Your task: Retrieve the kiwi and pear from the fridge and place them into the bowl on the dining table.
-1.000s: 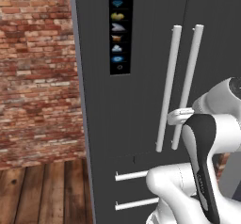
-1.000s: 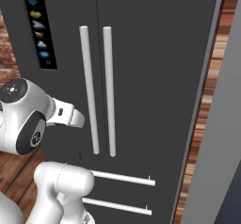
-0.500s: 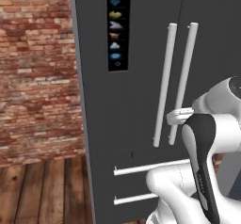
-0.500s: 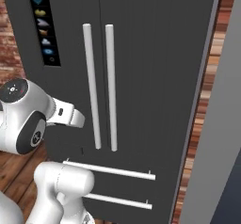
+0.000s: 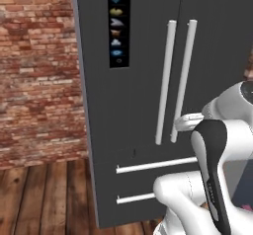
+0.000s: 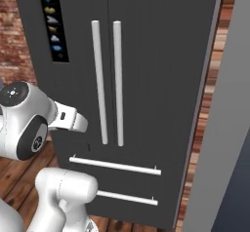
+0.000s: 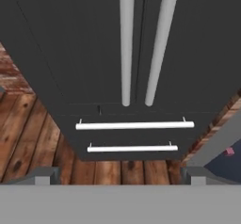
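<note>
The fridge stands shut in front of me, dark grey, with a black strip of coloured icons and two long white bar handles. In the hand view the same handles run down from the top, and the fridge is an arm's reach off. My gripper is open with nothing between its fingertips. The arm's white hand hangs level with the handles' lower ends, short of them. The kiwi and the pear are hidden behind the closed doors. The bowl and the dining table are out of view.
Two white horizontal drawer handles cross the fridge's lower part. A brick wall and wooden floor lie to its left. A tall grey panel rises close on the right.
The whole picture has shifted a little, so the base has moved relative to the fridge. The doors stay shut and the jaws stay open.
</note>
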Robot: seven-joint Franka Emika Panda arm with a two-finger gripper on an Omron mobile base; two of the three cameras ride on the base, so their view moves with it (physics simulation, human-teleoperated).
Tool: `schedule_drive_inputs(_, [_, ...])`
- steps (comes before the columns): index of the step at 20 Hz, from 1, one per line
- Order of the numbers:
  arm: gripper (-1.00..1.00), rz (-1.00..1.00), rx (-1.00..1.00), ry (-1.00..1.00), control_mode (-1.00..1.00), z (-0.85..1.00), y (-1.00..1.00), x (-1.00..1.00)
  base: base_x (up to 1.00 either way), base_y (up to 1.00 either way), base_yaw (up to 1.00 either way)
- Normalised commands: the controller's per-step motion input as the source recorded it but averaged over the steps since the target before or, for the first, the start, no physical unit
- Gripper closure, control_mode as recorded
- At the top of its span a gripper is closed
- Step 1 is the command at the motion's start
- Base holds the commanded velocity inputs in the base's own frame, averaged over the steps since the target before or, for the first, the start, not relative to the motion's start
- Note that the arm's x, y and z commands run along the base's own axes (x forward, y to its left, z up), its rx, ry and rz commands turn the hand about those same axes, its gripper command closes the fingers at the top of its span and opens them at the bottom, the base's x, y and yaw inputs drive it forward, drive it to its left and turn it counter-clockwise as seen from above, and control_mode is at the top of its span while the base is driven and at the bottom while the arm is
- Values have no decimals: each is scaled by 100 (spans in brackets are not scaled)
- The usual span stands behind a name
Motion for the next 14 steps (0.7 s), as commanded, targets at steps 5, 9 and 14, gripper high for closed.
schedule_drive_inputs(5, [-100, 0, 0, 0, 100, 0, 0, 0, -39, -34, 0])
schedule_drive_inputs(9, [-100, 0, 0, 0, 100, 0, 0, 0, -42, -45, 0])
schedule_drive_inputs(14, [-100, 0, 0, 0, 100, 0, 0, 0, -41, -55, 0])
